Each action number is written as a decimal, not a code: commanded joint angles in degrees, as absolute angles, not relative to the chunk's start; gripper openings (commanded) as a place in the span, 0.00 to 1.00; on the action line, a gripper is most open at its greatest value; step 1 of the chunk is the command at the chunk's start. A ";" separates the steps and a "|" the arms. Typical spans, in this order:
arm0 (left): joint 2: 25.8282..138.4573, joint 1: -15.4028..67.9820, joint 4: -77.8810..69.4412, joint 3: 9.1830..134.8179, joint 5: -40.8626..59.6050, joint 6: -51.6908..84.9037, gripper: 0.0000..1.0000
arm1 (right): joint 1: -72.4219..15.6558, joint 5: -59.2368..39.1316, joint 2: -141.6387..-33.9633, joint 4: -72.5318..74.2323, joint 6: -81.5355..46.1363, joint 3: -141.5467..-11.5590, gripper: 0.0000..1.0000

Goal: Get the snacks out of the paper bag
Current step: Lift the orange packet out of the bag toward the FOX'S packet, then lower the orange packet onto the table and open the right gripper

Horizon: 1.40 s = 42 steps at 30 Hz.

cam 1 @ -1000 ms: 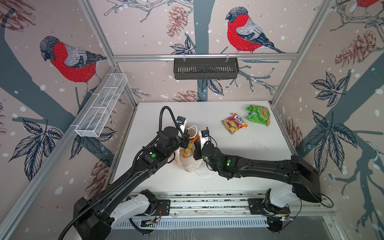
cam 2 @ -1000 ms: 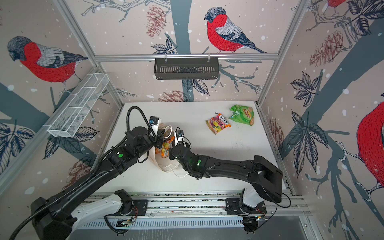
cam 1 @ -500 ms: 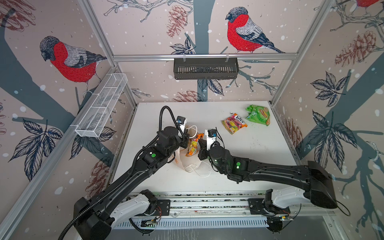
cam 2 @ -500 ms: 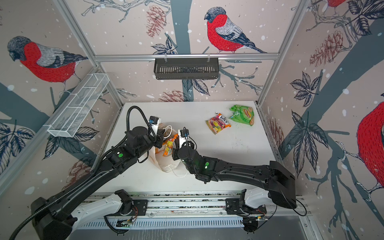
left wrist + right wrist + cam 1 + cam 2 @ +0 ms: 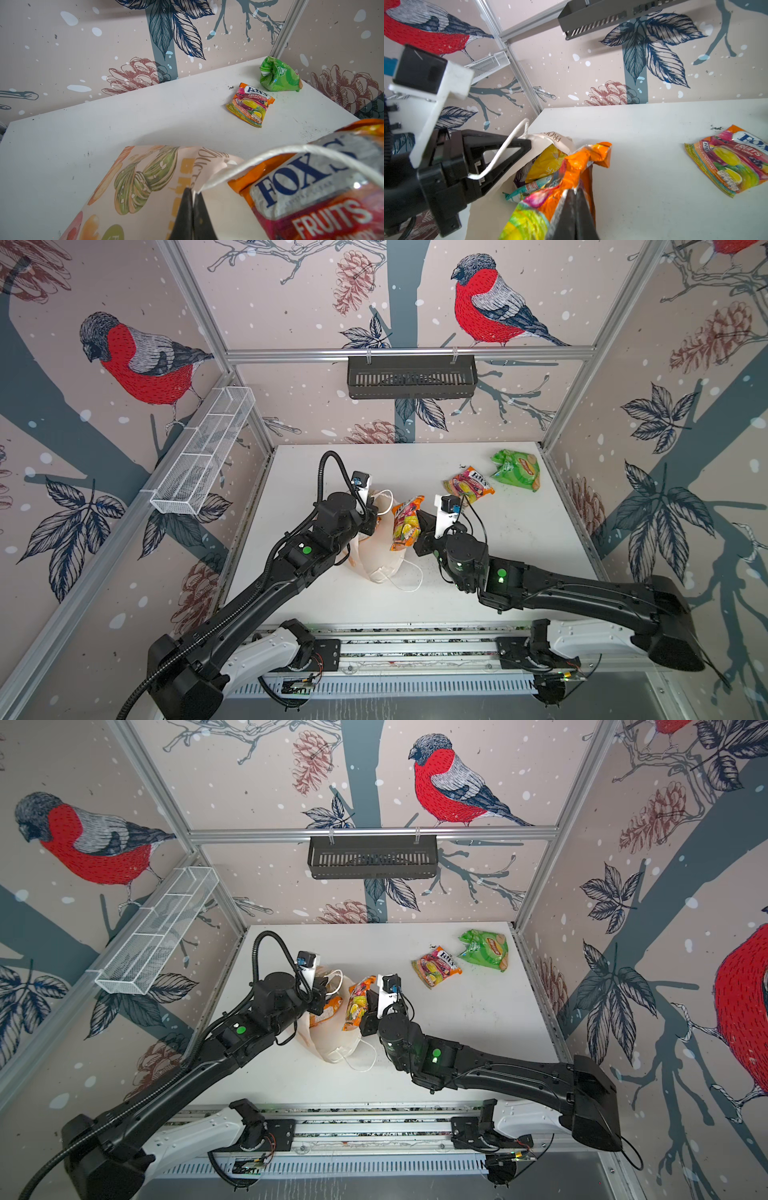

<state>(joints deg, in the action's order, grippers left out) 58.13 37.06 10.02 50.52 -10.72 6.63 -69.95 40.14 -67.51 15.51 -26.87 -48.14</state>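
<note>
right wrist: right hand (image 5: 574,192) pinches orange packet (image 5: 572,166); left hand (image 5: 527,144) clamps paper bag (image 5: 553,137) rim.

bullfinch wallpaper (image 5: 291,302) covered the walls; a black slotted basket (image 5: 411,377) hung on the far wall, a white mesh tray (image 5: 203,456) on the left, over a white table (image 5: 519,539).

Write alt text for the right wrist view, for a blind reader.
The right pincer, shut, holds an orange candy packet at the mouth of the paper bag, whose rim the left pincer grips. A yellow packet and a teal packet lie inside; another candy packet lies on the white table.
</note>
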 commanded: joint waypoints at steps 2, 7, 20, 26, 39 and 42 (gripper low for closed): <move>57.83 36.95 8.52 50.84 -11.80 7.03 0.00 | -68.27 43.20 -64.95 17.37 -25.58 -47.59 0.00; 57.66 36.91 8.44 50.82 -11.79 7.05 0.00 | -63.41 42.52 -61.35 14.08 -27.76 -45.46 0.00; 57.70 36.81 8.35 50.88 -11.43 7.12 0.00 | -48.22 35.96 -54.67 7.75 -33.19 -39.78 0.00; 57.75 36.74 8.34 50.87 -11.16 7.22 0.00 | -38.27 31.56 -54.96 3.85 -35.80 -37.82 0.00; 57.74 36.65 8.25 50.80 -10.46 7.38 0.00 | -18.40 17.54 -63.89 2.76 -36.66 -35.82 0.00; 57.74 36.66 8.26 50.78 -10.46 7.38 0.00 | -16.73 16.40 -67.22 3.62 -36.35 -36.11 0.00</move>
<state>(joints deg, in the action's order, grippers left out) 57.98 36.80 10.11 50.52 -10.55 7.05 -17.78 19.29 -65.39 1.28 -36.01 -35.70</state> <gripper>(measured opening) 0.043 0.048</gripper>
